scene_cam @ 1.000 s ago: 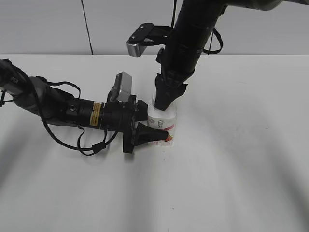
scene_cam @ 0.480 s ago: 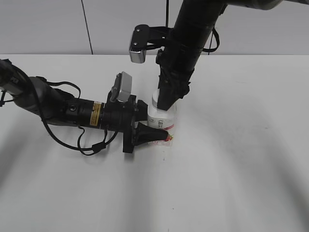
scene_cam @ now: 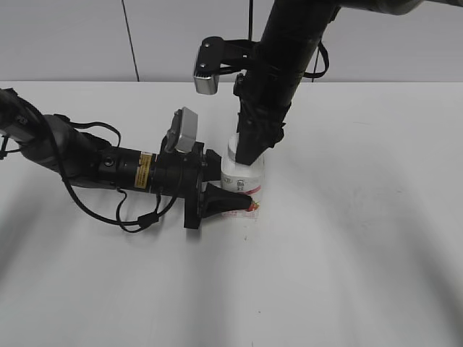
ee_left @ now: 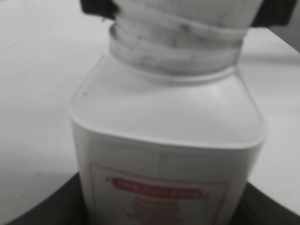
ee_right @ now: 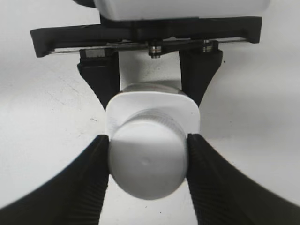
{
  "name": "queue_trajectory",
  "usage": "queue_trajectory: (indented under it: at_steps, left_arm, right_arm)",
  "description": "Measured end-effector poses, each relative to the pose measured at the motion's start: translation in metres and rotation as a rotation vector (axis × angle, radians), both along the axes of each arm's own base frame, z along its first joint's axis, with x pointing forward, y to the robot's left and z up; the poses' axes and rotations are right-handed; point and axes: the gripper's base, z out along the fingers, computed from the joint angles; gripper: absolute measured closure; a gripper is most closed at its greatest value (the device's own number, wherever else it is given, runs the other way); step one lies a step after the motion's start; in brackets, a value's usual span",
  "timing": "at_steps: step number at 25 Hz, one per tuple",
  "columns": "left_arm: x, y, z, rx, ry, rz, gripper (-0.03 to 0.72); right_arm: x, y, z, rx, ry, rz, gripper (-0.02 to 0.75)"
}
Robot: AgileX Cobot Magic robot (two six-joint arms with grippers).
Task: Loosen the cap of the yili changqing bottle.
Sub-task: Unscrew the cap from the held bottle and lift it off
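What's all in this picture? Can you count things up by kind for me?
Bottles: 1, the white yili changqing bottle
Caps: 1, the white cap on its neck
Robot grippers: 2, the left gripper on the bottle's body and the right gripper on the cap
Tables: 1, the white table
Total: 5

Upright bottle [scene_cam: 244,181] between left pincer [scene_cam: 235,203] and right pincer [scene_cam: 248,157] overhead.

White tabletop [scene_cam: 362,238], matte, fills most of ext. view; soft grey shadows across it, esp. lower left and right. Behind it a pale grey wall [scene_cam: 65,40] w/ one thin dark vertical seam [scene_cam: 130,40] at left. Lighting diffuse, even, no hard highlights. Wrist views: same white surface.
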Motion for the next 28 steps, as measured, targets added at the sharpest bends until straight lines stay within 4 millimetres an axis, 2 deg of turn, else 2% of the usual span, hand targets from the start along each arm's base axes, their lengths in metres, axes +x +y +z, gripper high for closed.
queue_trajectory:
  at_steps: [12, 18, 25, 28]
  left_arm:
    - [0.0, 0.0, 0.0, -0.001, 0.0, 0.0, 0.285]
    - [0.0, 0.0, 0.0, -0.001, 0.0, 0.0, 0.285]
    - [0.0, 0.0, 0.0, -0.001, 0.0, 0.0, 0.285]
    - [0.0, 0.0, 0.0, -0.001, 0.0, 0.0, 0.285]
  right_arm:
    - [0.0, 0.001, 0.0, 0.011, 0.011, -0.017, 0.181]
    - [-0.001, 0.001, 0.003, 0.014, 0.018, -0.057, 0.172]
    - [-0.005, -0.001, 0.021, 0.028, 0.027, -0.136, 0.172]
    - [-0.003, -0.001, 0.03, 0.04, 0.041, -0.235, 0.172]
